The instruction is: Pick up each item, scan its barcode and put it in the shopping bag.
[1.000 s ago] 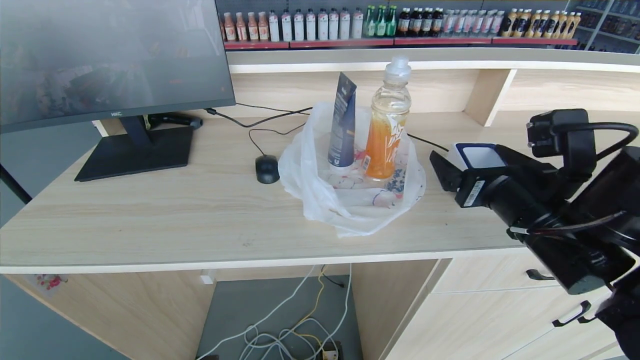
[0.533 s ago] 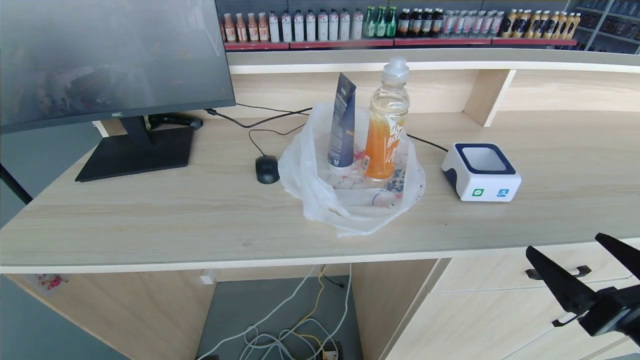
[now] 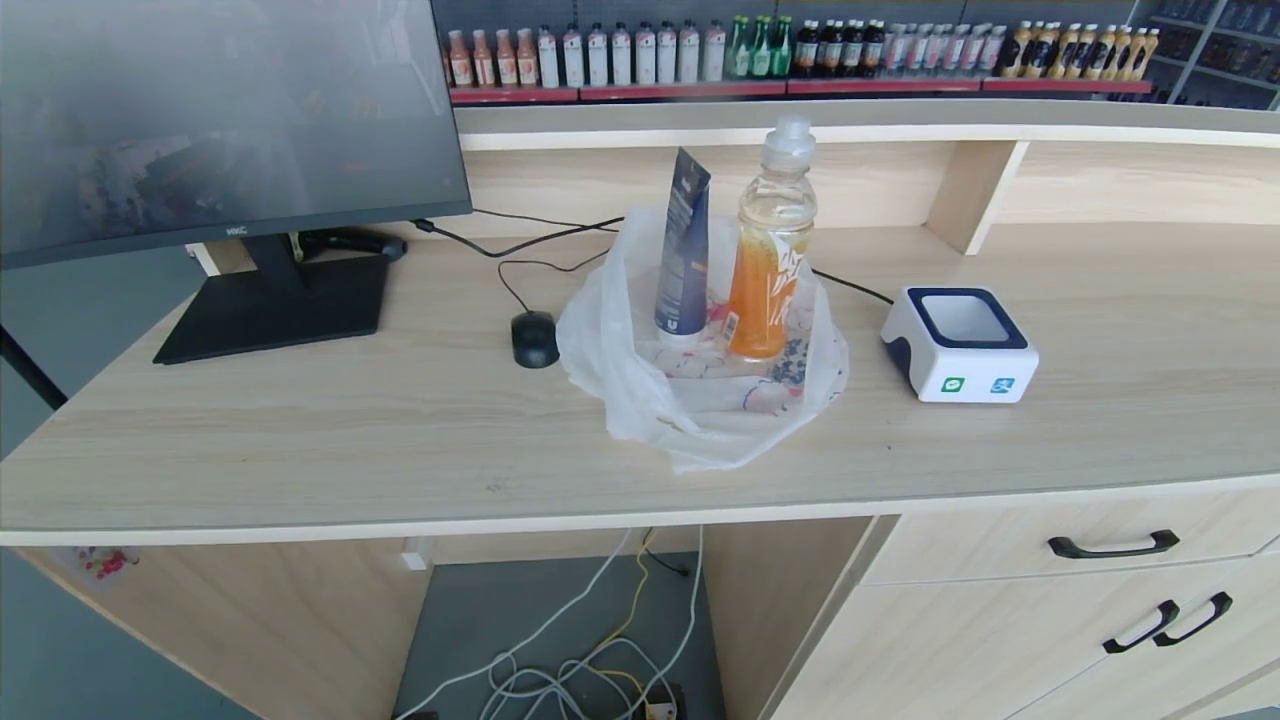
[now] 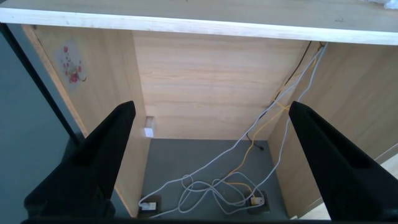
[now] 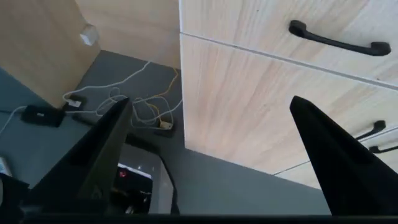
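No wording reads clearly. The monitor (image 3: 220,110) carries a small pale logo at the middle of its lower bezel. The scanner (image 3: 958,345) has two square icons on its front, one green and one blue. The bottle (image 3: 765,250) wears an orange label with white lettering too small to read. The tube (image 3: 683,250) shows faint pale print. Labels on the shelf bottles (image 3: 800,45) are too small to tell.

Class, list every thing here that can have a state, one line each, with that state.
shopping bag, open
drink bottle, capped, upright in the bag
tube, upright in the bag
barcode scanner, nothing on it
monitor, screen dark
drawers, shut
left tool, open
right tool, open
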You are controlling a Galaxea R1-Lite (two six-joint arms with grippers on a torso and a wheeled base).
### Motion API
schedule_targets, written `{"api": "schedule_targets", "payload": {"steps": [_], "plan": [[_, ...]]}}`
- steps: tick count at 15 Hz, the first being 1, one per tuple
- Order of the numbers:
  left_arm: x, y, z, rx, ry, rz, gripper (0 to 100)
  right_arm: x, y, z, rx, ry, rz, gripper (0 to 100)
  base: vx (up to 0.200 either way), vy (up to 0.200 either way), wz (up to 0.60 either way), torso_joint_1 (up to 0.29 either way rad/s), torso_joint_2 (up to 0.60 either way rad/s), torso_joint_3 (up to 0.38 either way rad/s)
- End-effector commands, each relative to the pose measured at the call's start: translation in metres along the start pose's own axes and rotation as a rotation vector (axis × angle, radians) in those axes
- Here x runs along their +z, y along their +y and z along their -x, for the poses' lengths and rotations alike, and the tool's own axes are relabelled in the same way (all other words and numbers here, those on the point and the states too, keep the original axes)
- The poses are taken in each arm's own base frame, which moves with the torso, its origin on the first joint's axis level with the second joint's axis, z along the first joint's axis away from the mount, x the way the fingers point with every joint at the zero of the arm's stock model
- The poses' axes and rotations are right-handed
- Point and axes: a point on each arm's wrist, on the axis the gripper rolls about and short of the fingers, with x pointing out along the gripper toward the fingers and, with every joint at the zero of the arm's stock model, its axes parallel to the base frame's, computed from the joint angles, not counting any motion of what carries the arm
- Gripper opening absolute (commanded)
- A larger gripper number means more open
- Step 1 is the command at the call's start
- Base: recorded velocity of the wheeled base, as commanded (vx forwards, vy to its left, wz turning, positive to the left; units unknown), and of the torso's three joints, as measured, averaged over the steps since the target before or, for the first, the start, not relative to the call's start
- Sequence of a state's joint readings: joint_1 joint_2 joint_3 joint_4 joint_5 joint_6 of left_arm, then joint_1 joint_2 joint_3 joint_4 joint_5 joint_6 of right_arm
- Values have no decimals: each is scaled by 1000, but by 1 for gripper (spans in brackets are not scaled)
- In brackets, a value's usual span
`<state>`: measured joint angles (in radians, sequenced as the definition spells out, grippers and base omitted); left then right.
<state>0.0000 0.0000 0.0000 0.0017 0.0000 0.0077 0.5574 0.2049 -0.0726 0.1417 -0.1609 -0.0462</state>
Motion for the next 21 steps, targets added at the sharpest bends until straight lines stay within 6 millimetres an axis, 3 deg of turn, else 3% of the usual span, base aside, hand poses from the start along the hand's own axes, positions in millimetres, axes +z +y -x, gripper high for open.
{"api": "schedule_targets", "payload": {"steps": [1,5,10,12,15,18,21], "plan": [[0,0,0,0,0,0,100,-1,-1,18,99,-186,-11,100,0,0,0,0,0,0],[0,0,0,-2,0,0,100,-1,0,18,107,-179,-63,100,0,0,0,0,0,0],[0,0,0,0,0,0,100,5,9,8,-307,-38,-134,100,0,0,0,0,0,0],[0,0,0,0,0,0,100,6,10,7,-393,-19,-124,100,0,0,0,0,0,0],[0,0,0,0,0,0,100,-1,17,18,-438,-163,-98,100,0,0,0,0,0,0],[0,0,0,0,0,0,100,-3,16,16,-453,-191,-97,100,0,0,0,0,0,0],[0,0,0,2,0,0,100,0,14,11,-479,-329,-38,100,0,0,0,0,0,0]]}}
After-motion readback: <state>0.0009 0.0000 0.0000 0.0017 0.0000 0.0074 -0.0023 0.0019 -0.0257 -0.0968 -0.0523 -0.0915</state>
